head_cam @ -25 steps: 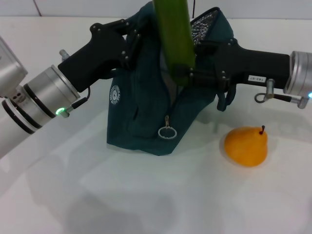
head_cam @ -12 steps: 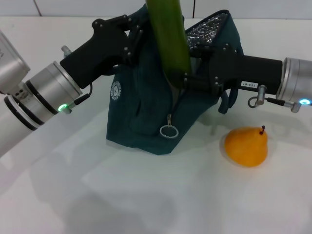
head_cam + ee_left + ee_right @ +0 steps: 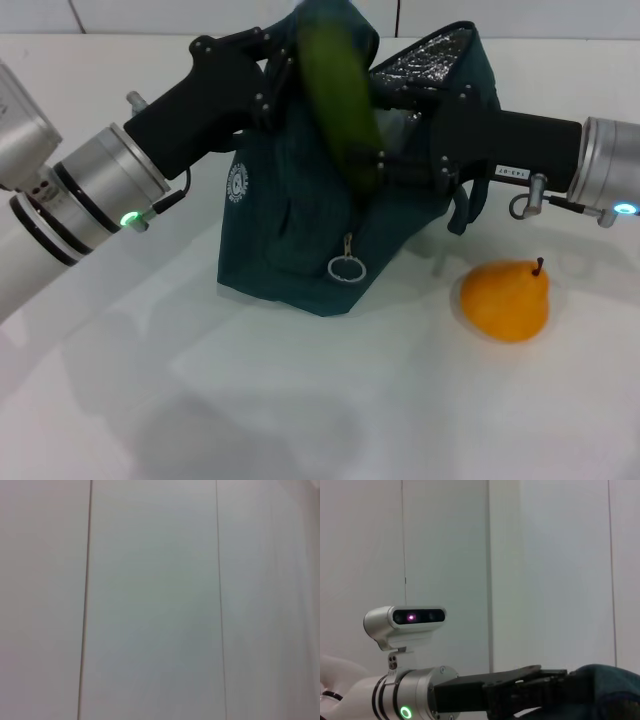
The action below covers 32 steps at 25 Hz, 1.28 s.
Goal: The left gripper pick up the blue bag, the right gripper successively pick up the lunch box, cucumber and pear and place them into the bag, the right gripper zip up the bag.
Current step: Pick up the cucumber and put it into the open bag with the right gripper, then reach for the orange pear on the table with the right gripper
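Observation:
The blue bag (image 3: 290, 240) stands on the white table with its silver-lined mouth held open. My left gripper (image 3: 272, 75) is shut on the bag's upper left rim and also shows in the right wrist view (image 3: 540, 680), beside the bag's edge (image 3: 612, 685). The green cucumber (image 3: 335, 90) stands almost upright in the bag's mouth, blurred, with its top leaning left. My right gripper (image 3: 392, 135) is at the mouth with its fingers open on either side of the cucumber's lower end. The orange pear (image 3: 505, 298) lies on the table right of the bag. The lunch box is hidden.
A metal zip ring (image 3: 342, 270) hangs on the bag's front. The white table (image 3: 300, 400) stretches in front of the bag and the pear. The left wrist view holds only a pale panelled wall.
The cucumber has slid down into the bag's mouth, and its top now shows inside the picture. The right gripper has stayed at the bag's mouth. The left gripper has kept its hold.

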Available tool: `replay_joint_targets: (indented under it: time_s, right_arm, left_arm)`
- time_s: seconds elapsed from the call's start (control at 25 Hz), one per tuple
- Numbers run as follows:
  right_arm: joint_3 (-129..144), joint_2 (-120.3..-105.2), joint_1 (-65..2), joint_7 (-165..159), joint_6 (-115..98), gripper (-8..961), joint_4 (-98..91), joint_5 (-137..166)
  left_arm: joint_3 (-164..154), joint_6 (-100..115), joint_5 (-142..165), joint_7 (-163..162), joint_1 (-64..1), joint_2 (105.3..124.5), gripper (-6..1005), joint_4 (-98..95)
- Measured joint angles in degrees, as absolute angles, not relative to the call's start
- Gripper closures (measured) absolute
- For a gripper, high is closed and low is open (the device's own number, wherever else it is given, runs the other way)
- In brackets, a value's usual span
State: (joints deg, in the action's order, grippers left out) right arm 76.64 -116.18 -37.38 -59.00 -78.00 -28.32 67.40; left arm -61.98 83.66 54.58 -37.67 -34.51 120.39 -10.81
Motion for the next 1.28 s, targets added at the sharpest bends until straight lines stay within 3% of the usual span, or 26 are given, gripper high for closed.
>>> replay_joint_targets:
  time_s: [0.36,0.52,0.76,1.0,1.28]
  right_arm:
    - [76.1,-116.04,-35.3,-57.5,-79.0,144,-29.4,63.2]
    - [75.4,-115.29,-30.0,-55.7,-80.3,96,-34.0,59.1]
    - [72.6,-113.49,-21.1,-48.7,-87.6,115,-35.5,59.2]
    - [70.7,-114.90,-15.9,-36.8,-93.5,132,-25.5,59.1]
    - [70.6,-115.00,-16.5,-31.0,-95.3,152,-14.7,58.4]
  left_arm:
    - [-62.0,83.7,54.6,-37.7,-34.5,120.41,944,-10.8]
    - [-61.9,83.7,54.3,-37.6,-34.2,120.41,944,-10.5]
    - [-61.9,82.5,53.4,-37.3,-34.3,120.42,943,-10.3]
    - [-61.9,82.1,50.7,-37.3,-34.3,120.38,943,-10.4]
    - [-62.0,82.1,50.4,-37.3,-34.4,120.42,943,-10.3]
